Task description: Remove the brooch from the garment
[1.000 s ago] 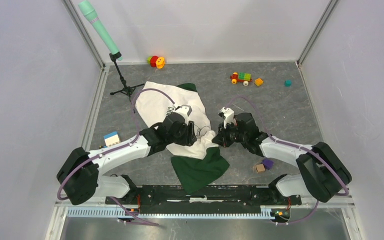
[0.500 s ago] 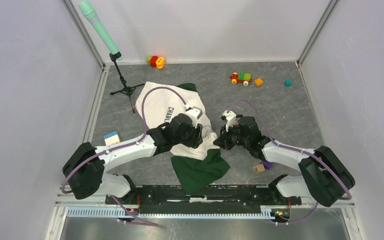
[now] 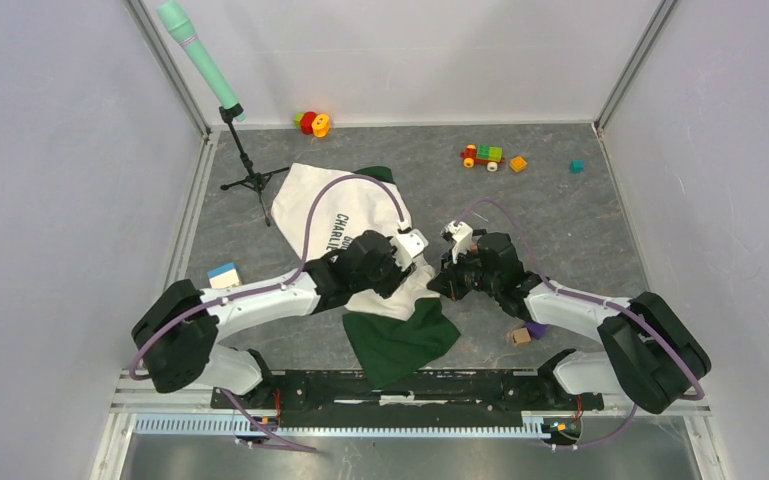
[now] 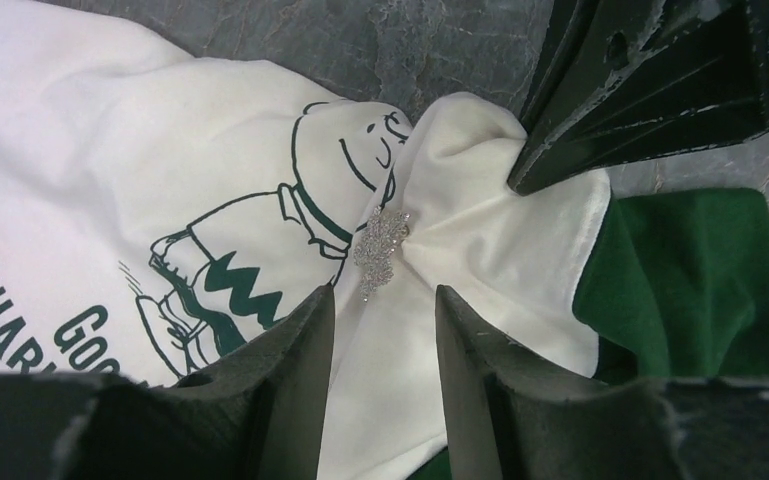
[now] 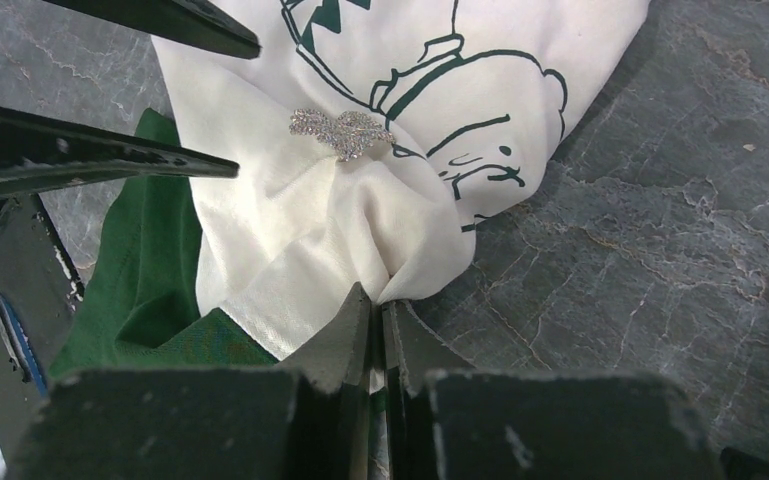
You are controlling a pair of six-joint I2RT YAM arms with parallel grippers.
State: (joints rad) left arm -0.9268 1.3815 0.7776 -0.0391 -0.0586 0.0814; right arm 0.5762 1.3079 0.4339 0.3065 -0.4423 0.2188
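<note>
My right gripper [image 5: 375,300] is closed tight on a bunched fold of the shirt [image 5: 480,60], with white cloth pinched between the two fingers. The fold puckers up into a small peak at my fingertips. The brooch [image 5: 342,128], a small silvery, glittering piece, is pinned to the white cloth just beyond that peak, beside the printed cartoon head.

My left gripper [image 4: 382,300] is open to a moderate gap and holds nothing. It hangs over the shirt from the opposite side, with the brooch just ahead of its fingertips and in line with the gap between them. I cannot tell whether those fingertips touch the cloth.

The shirt lies crumpled near the middle of the tabletop [image 3: 580,230], a little toward the left edge. Its white printed part spreads toward the far edge and a dark green part trails toward the near edge, between my two arms.

A tripod [image 3: 248,170] stands near the far left corner, close to the shirt. A toy car [image 3: 482,155] sits by the far edge, well apart from the shirt. A purple block [image 3: 536,327] lies just beside my right arm.
</note>
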